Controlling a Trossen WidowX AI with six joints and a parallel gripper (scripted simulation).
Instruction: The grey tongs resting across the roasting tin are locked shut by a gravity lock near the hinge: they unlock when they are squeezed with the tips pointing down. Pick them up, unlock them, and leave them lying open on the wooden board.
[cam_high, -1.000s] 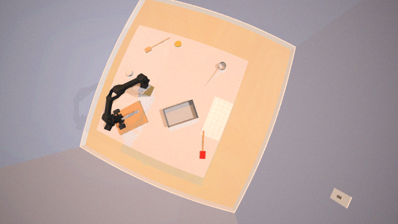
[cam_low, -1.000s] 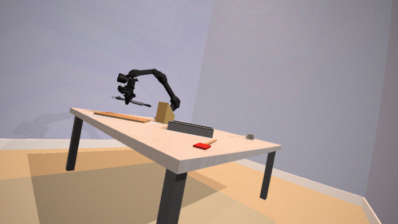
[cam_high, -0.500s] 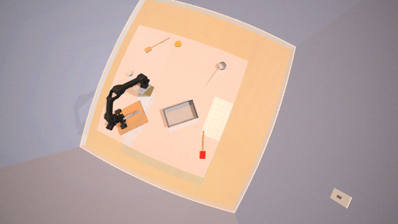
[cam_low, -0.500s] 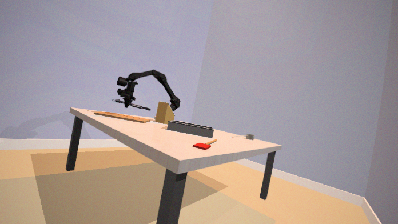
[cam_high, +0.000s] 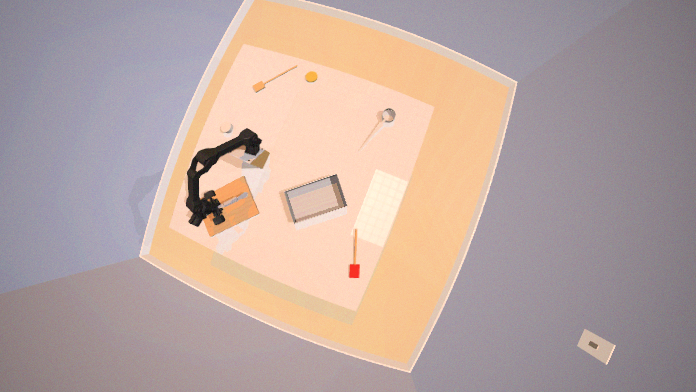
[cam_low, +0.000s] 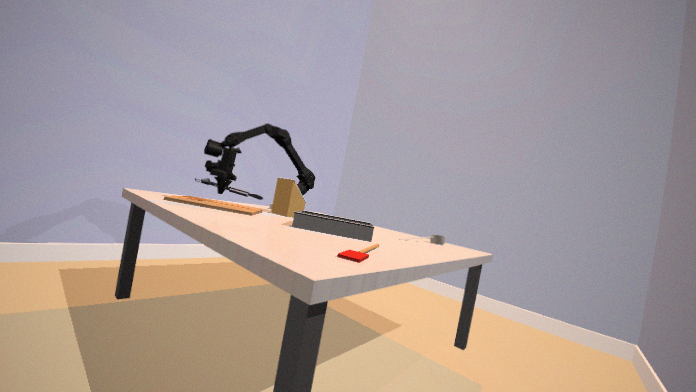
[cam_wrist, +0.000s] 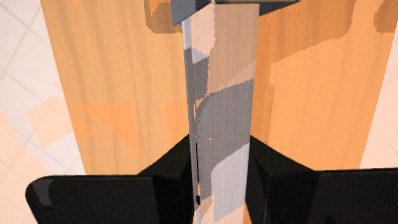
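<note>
The grey tongs (cam_high: 234, 200) (cam_low: 246, 192) (cam_wrist: 227, 120) are held in my gripper (cam_high: 218, 204) (cam_low: 222, 190) (cam_wrist: 216, 136), which is shut on them. They hang in the air above the wooden board (cam_high: 245, 215) (cam_low: 210, 204) (cam_wrist: 320, 100), not touching it. In the exterior view they tilt, with the dark far end lower. In the wrist view they run straight away from between the black fingers, their arms close together; the far end is cut off at the top edge. I cannot tell whether the lock is engaged. The roasting tin (cam_high: 312, 188) (cam_low: 332, 227) stands apart, with no tongs across it.
A tan wedge-shaped block (cam_high: 260, 159) (cam_low: 284, 197) stands by the arm's base. Also on the table are a red-headed tool (cam_high: 354, 271) (cam_low: 353, 255), a small grey pot (cam_high: 388, 115) (cam_low: 437, 239), a checked cloth (cam_high: 382, 207), a wooden spatula (cam_high: 258, 86), a yellow disc (cam_high: 311, 76) and a white cylinder (cam_high: 226, 128).
</note>
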